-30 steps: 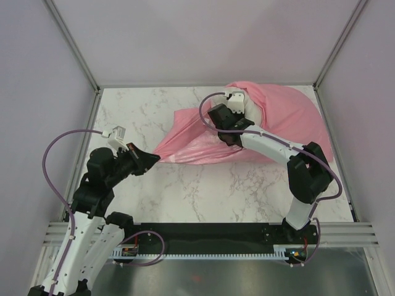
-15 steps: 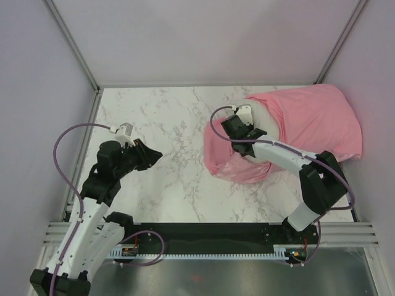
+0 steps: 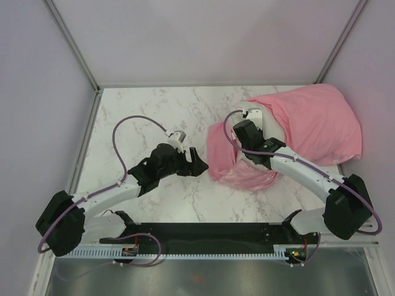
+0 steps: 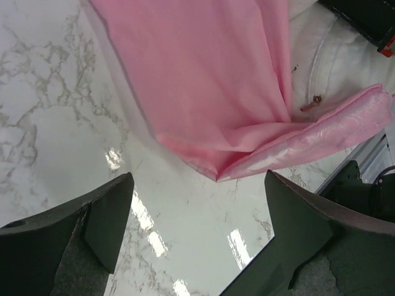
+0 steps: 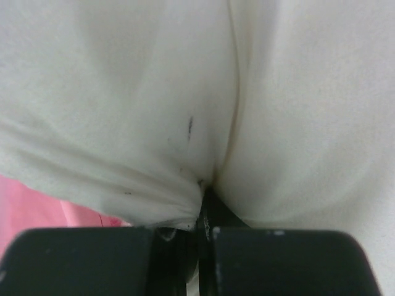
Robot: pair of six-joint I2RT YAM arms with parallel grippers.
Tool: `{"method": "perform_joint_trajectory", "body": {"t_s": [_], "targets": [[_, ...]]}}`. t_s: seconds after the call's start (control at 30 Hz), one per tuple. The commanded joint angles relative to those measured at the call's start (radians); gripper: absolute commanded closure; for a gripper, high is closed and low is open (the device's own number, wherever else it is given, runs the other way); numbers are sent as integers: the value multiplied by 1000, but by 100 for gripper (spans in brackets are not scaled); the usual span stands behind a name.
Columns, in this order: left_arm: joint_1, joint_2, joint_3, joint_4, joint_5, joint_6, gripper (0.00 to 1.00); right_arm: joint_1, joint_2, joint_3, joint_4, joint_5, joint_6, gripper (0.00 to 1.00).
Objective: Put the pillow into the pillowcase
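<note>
**Ana:** Toward the right rear of the bench (image 3: pixel 142 111), what is lying there?

**Ben:** The pillow (image 3: pixel 270 117) is lying there, with the pillowcase (image 3: pixel 318 120) covering most of it. Only a white strip is showing at the open end. The slack pink cloth of that end is spilling onto the marble toward the middle.

**Ana:** What is the right gripper (image 5: pixel 207 213) doing?

**Ben:** It is pinching a fold of the white pillow, with its jaws pressed tight together on the cloth.

**Ana:** And the left gripper (image 4: pixel 199 185)?

**Ben:** It is hovering low over the bench, pointing at the pillowcase's loose corner. It is sitting near that corner without touching it. Its fingers are spreading wide and are holding nothing.
</note>
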State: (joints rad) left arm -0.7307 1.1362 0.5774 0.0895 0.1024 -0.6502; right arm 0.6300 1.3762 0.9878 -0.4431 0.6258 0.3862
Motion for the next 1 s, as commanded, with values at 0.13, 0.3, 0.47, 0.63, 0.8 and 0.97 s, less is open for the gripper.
{"method": "perform_joint_trajectory", "body": {"t_s": [0.13,0.3,0.47,0.63,0.8,0.97], "targets": [[-107,223,196,309,-128,18,6,-19,-97,-31,-22,14,33,100],[-131,339,297,346,-125,32,6,-19,-100,-32,-26,6,33,100],[-141,460,429,281,-147,52,10,-18,-123,-28,-26,8,23,100],[-159,598,545,190,-214,70,23,-21,-137,-3,-39,9,17,100],[-168,672,641,47,-291,43,35,-23,-141,15,-45,20,14,100],[-167,700,656,-14,-375,31,50,-36,-150,18,-52,25,17,100]]}}
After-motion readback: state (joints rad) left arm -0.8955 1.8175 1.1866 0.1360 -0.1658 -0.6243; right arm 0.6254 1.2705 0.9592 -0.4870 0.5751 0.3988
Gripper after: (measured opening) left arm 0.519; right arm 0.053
